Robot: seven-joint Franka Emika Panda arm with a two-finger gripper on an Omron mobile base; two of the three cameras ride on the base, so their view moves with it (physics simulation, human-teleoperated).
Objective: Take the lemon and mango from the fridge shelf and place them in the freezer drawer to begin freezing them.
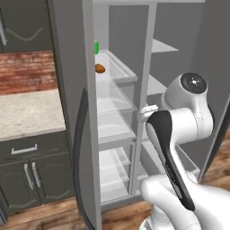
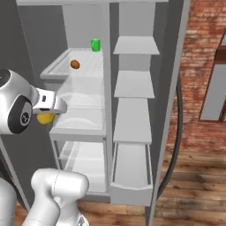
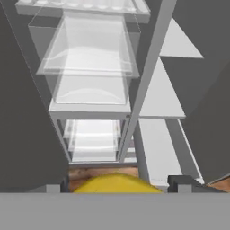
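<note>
Between tool [image 3: 117, 184] fingers: lemon [image 3: 116, 183], long axis crosswise.

Kitchen: open fridge [image 2: 132, 84], counter [image 1: 27, 112], cabinets [image 1: 36, 175].

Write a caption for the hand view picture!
Gripper carries the lemon in front of the fridge's clear bins.

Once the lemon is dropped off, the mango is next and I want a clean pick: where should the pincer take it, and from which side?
Grip the mango across its short middle, coming in from the fridge's open front, slightly above. It lies low on the white fridge shelf, whose raised rim blocks a flat side approach.
</note>
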